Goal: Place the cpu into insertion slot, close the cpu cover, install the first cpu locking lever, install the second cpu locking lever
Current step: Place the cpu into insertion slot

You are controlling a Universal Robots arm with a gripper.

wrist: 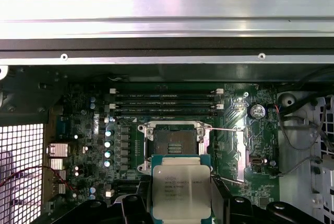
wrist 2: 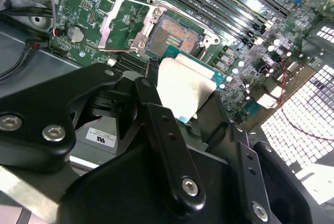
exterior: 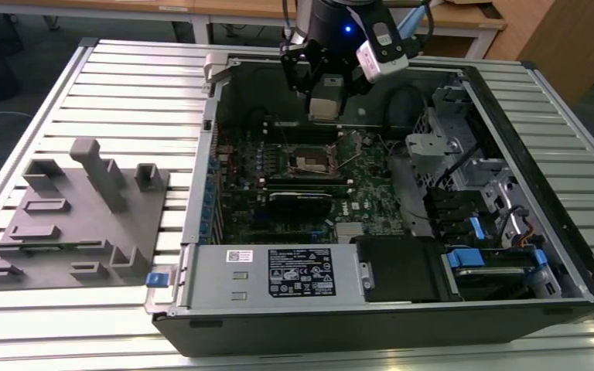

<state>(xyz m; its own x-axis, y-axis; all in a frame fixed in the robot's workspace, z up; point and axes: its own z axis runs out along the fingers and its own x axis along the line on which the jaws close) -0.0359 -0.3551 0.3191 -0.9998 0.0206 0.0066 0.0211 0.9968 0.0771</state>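
My gripper (exterior: 325, 104) hangs over the back of the open computer case, shut on the cpu (exterior: 325, 108). Both wrist views show the cpu's silver-grey top (wrist: 180, 190) (wrist 2: 185, 85) pinched between the black fingers (wrist 2: 156, 114). The insertion slot (exterior: 312, 160) (wrist: 175, 143) (wrist 2: 175, 35) lies bare on the green motherboard (exterior: 364, 197), below and a little ahead of the cpu, apart from it. In the second wrist view the cpu cover (wrist 2: 107, 31) stands flipped open beside the slot. Thin wire levers (wrist: 225, 129) stick out to the slot's side.
A silver-grey labelled power supply box (exterior: 299, 272) sits at the case's front. Drive cages and blue clips (exterior: 483, 209) fill the exterior view's right. Long memory slots (wrist: 164, 104) run just beyond the socket. A grey fixture block (exterior: 70, 224) rests on the slatted table at the exterior view's left.
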